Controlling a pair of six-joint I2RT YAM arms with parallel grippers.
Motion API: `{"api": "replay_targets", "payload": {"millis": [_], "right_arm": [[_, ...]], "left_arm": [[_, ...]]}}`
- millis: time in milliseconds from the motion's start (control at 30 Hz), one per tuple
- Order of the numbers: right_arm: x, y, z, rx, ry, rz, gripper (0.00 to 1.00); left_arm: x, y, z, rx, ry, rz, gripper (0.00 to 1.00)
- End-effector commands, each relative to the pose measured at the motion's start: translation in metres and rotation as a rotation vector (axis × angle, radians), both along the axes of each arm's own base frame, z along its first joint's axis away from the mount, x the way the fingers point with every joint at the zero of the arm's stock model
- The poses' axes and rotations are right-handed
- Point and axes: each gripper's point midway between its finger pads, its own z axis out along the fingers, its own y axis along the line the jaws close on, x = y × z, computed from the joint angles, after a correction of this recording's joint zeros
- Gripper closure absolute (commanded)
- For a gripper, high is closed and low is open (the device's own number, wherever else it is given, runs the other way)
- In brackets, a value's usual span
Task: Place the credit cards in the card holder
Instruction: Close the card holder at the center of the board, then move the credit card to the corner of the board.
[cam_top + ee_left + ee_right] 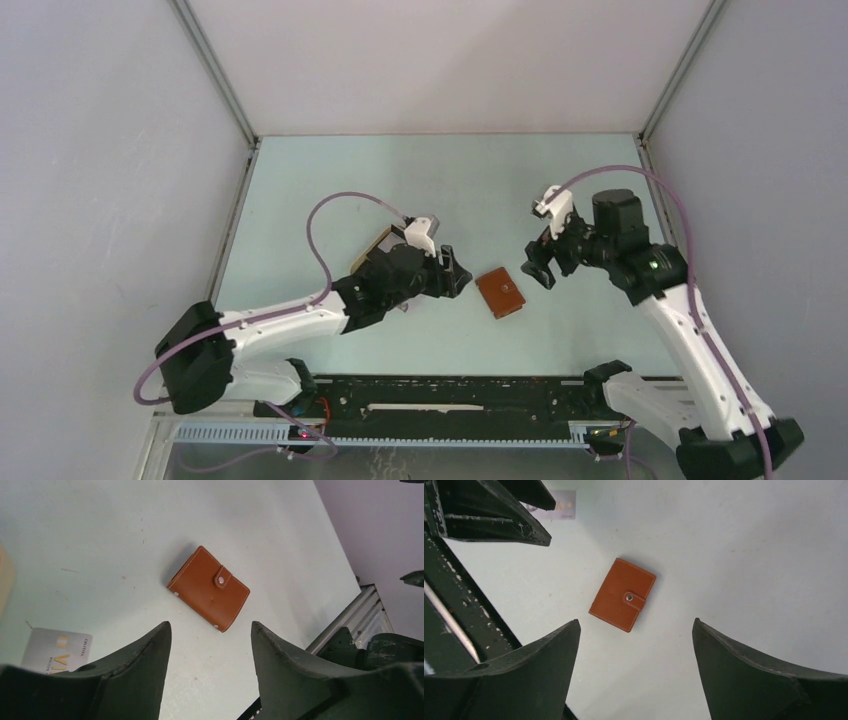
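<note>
Pale tabletop (300, 180), few small scuff marks (67, 570) seen in left wrist view. Plain whitish walls (100, 150) on 3 sides, metal corner posts (215, 70). Black rail (520, 390) along near edge. Tan object (380, 242) centre-left, mostly hidden, poss. a tray.

Enclosed on three sides by whitish walls (100, 150), joined at grey corner posts (215, 70). Floored by a pale green tabletop (480, 170), evenly lit.

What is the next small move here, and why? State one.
Probably draw the open left end effector back left, away from the card holder, while the right end effector stays raised off it: the holder lies snapped shut between them, and a credit card lies outside it on the table.
</note>
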Motion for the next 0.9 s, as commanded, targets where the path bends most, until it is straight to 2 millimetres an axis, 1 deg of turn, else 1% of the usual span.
{"api": "replay_targets", "payload": {"millis": [0, 67, 167, 300, 367, 467, 533, 700, 867], "right_arm": [[0.000, -0.008, 0.022, 0.007, -0.159, -0.022, 0.04], [-0.005, -0.007, 0.025, 0.014, -0.175, -0.015, 0.01], [-0.012, -0.004, 0.026, 0.022, -0.184, 0.002, 0.00], [-0.016, -0.003, 0.027, 0.025, -0.215, 0.001, 0.00], [-0.017, -0.001, 0.026, 0.029, -0.228, 0.001, 0.00], [-0.016, -0.001, 0.024, 0.031, -0.230, -0.008, 0.00], [-0.016, -0.002, 0.023, 0.032, -0.228, -0.014, 0.00], [-0.014, 0.000, 0.021, 0.037, -0.220, -0.014, 0.00], [-0.011, 0.001, 0.016, 0.030, -0.200, -0.015, 0.00]], "left_arm": [[0.001, 0.017, 0.023, 0.024, -0.103, 0.006, 0.34], [0.000, 0.020, 0.033, 0.015, -0.132, 0.004, 0.34], [-0.001, 0.026, 0.048, 0.004, -0.164, 0.007, 0.31], [-0.003, 0.035, 0.061, -0.006, -0.191, 0.018, 0.29], [-0.004, 0.041, 0.064, -0.010, -0.202, 0.031, 0.28], [-0.005, 0.050, 0.065, -0.010, -0.218, 0.051, 0.24], [-0.006, 0.055, 0.068, -0.009, -0.232, 0.057, 0.19], [-0.005, 0.063, 0.077, 0.007, -0.269, 0.071, 0.14], [-0.006, 0.077, 0.080, -0.012, -0.298, 0.106, 0.08]]}}
